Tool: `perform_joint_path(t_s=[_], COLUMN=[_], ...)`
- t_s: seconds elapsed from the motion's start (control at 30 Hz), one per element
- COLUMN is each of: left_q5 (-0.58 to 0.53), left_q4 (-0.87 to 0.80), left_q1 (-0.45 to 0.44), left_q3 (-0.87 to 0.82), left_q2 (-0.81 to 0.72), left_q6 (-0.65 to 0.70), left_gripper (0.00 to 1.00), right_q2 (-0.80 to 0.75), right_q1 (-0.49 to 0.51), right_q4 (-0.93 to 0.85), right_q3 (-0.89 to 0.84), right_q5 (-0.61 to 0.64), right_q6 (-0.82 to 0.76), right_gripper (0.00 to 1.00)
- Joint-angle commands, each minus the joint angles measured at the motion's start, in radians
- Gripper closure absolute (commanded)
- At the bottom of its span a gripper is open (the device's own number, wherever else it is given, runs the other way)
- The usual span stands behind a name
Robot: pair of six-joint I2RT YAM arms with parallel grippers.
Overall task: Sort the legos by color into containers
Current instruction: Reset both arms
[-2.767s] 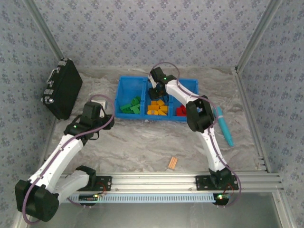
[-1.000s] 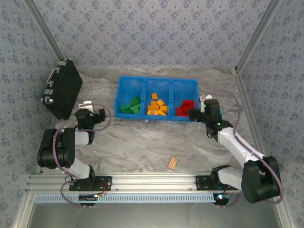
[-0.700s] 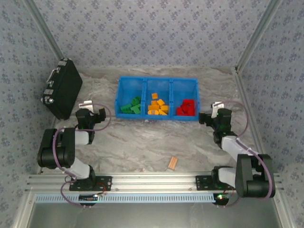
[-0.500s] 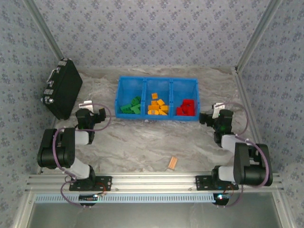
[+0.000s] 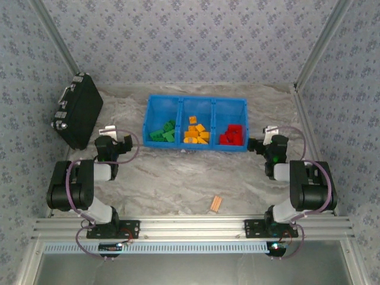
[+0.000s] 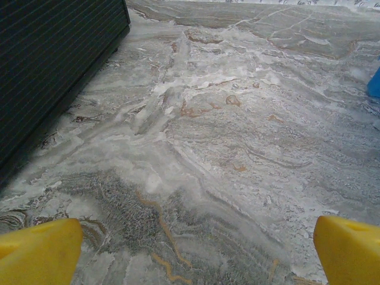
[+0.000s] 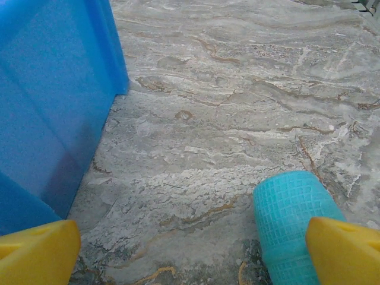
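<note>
No readable text, labels or numbers anywhere: bin (image 5: 195, 105), case (image 5: 78, 110), legos (image 5: 197, 133) and worktop (image 5: 178, 178) all unmarked.

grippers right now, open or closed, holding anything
Left gripper: open, holding nothing.
Right gripper: open, holding nothing; a teal object lies on the table beside one finger.
</note>
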Motion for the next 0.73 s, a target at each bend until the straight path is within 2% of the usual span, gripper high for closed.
perform_joint_path(t_s=[0.0, 0.7], left_q5=[0.006, 0.006], left_q4=[0.016, 0.017], left_q1=[-0.006, -0.006], left_q3=[0.025, 0.024], left_q2=[0.005, 0.005], left_q6=[0.012, 0.011], left_gripper=[0.00, 0.00], right_q2=[0.011, 0.012], right_q1=[0.015, 0.017], right_q4=[0.030, 0.022], right_q3=[0.018, 0.024], right_q5=[0.035, 0.037], right_q6=[0.007, 0.005], right_gripper=[0.01, 0.01])
